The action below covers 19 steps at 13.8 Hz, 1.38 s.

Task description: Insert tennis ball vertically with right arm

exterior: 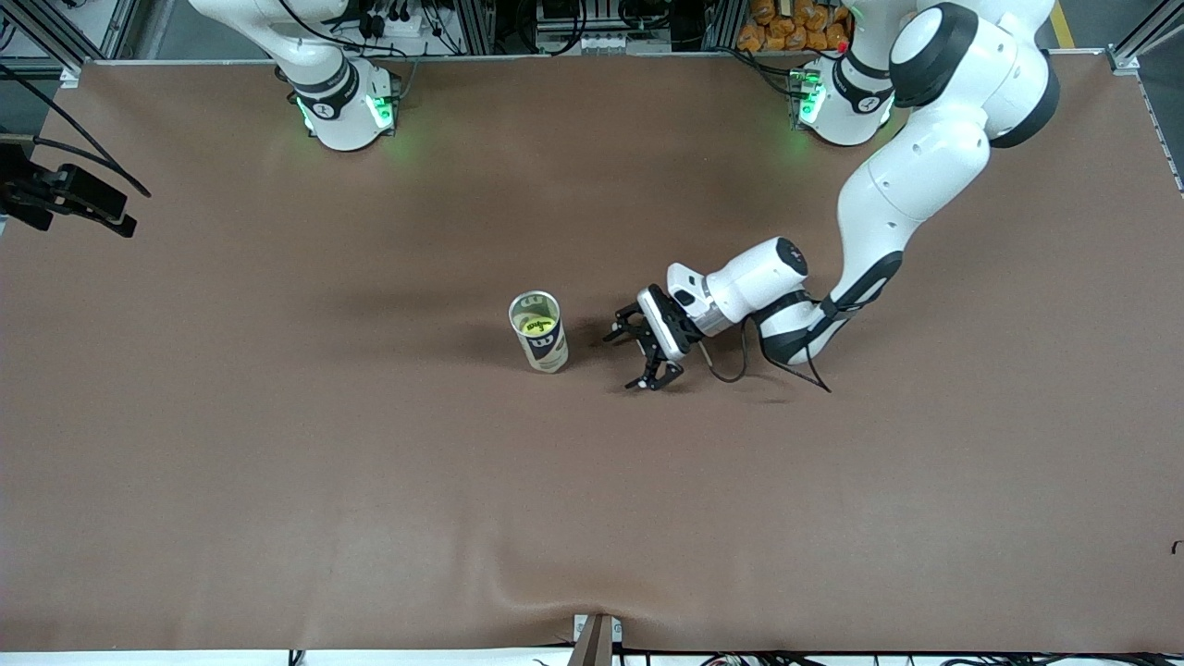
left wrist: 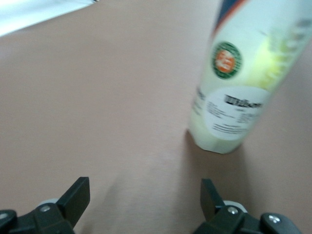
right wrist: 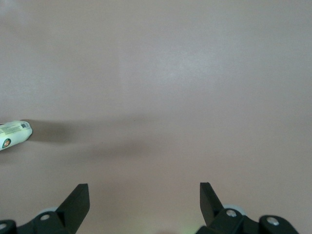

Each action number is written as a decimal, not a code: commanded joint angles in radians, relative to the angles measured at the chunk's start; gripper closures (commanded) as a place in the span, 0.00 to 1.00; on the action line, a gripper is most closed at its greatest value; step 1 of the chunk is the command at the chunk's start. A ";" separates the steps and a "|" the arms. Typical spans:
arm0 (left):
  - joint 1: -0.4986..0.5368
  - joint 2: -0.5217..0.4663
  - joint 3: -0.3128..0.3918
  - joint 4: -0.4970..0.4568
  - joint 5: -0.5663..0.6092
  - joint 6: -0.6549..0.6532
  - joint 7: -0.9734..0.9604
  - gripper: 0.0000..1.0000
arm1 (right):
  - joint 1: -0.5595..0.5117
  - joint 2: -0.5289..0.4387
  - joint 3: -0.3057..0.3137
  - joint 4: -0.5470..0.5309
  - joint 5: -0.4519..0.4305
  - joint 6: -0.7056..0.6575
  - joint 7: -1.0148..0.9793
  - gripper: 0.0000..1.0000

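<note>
Brown desk (exterior: 277, 462) carries an upright can (exterior: 539, 333) holding a tennis ball (exterior: 539, 326); left pincer (exterior: 643, 356) beside it and right pincer (right wrist: 144, 204) both gape empty.

From my station the table (exterior: 277, 444) looks covered in a matt brown sheet, smooth like leatherette, rumpled at the edge nearest the front camera. The can (exterior: 539, 331) reads as clear glossy plastic with a printed paper-like label, and the tennis ball (exterior: 539, 325) inside shows fuzzy yellow felt. The left gripper (exterior: 646, 353) has matt black plastic-looking fingers (left wrist: 75, 197) with small metal screws, the same finish as the right gripper (right wrist: 144, 204), while the arm shells (exterior: 911, 176) are glossy white plastic with black joints.
</note>
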 commanded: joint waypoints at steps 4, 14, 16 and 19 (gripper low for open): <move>0.039 -0.019 -0.010 0.094 0.012 -0.016 -0.102 0.00 | 0.028 -0.006 -0.008 -0.003 0.002 -0.017 -0.008 0.00; 0.031 -0.009 0.001 0.160 -0.227 -0.108 -0.323 0.00 | 0.025 -0.004 -0.010 0.002 0.000 -0.022 -0.008 0.00; 0.028 -0.014 0.001 0.166 -0.238 -0.184 -0.401 0.00 | 0.021 -0.004 -0.011 0.000 0.000 -0.022 -0.008 0.00; 0.034 -0.019 0.001 0.174 -0.240 -0.296 -0.458 0.00 | 0.023 -0.004 -0.010 0.000 0.000 -0.023 -0.008 0.00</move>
